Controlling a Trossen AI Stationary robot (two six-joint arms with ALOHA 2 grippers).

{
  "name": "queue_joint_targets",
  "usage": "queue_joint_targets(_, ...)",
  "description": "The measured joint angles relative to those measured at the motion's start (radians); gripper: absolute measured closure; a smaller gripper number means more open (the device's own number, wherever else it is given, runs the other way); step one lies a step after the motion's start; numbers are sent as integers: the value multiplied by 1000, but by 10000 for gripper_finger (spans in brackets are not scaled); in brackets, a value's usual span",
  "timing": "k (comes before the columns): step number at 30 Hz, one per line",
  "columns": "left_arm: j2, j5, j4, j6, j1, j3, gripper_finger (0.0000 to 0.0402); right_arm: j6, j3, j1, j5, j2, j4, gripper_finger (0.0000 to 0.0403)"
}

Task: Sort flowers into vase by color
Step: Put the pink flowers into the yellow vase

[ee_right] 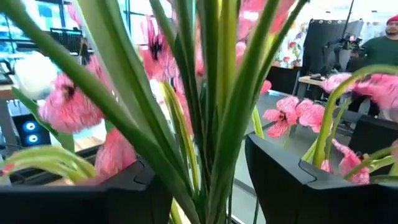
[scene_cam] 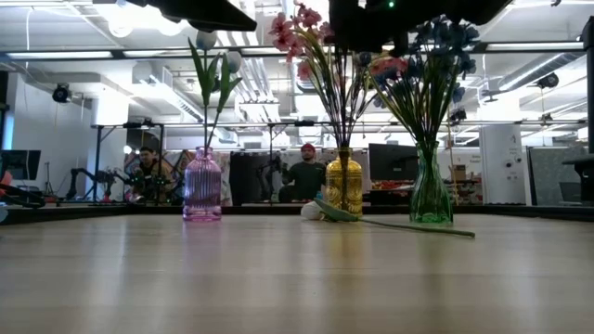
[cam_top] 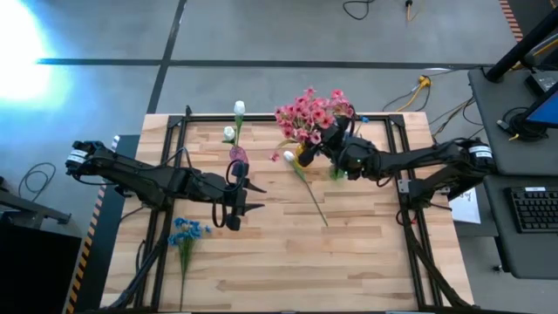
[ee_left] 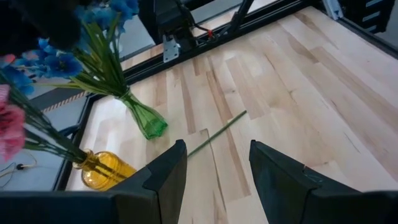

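Three vases stand near the table's far edge. The purple vase (cam_top: 237, 157) (scene_cam: 202, 186) holds white buds. Pink flowers (cam_top: 309, 113) fill the yellow vase (scene_cam: 343, 183) (ee_left: 102, 169). The green vase (scene_cam: 431, 192) (ee_left: 147, 121) holds blue flowers. One white-bud flower (cam_top: 305, 185) (scene_cam: 320, 211) lies flat on the wood beside the yellow vase. A blue flower bunch (cam_top: 185, 234) lies near the table's left front. My left gripper (cam_top: 257, 197) (ee_left: 214, 180) hovers open at mid-table. My right gripper (cam_top: 334, 141) (ee_right: 196, 155) is open among the pink flowers' stems (ee_right: 211, 112). My right gripper has its open fingers on either side of the pink flowers' green stems (ee_right: 211, 112), level with them above the yellow vase. Whether a finger touches the stems, I cannot tell.
A black metal frame (cam_top: 174, 131) borders the wooden table top. Bare wood (cam_top: 305, 262) stretches across the near half. Beyond the far edge, people (scene_cam: 302, 172) sit in the room behind.
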Motion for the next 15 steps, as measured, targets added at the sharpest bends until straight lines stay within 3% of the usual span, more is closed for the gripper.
queue_joint_targets(8,0,-23,-1,-8,1,0,242,-15,0,6,0,-39,0,208)
queue_joint_targets(15,0,-23,-1,-8,2,0,242,-27,0,6,-20,-41,7,221)
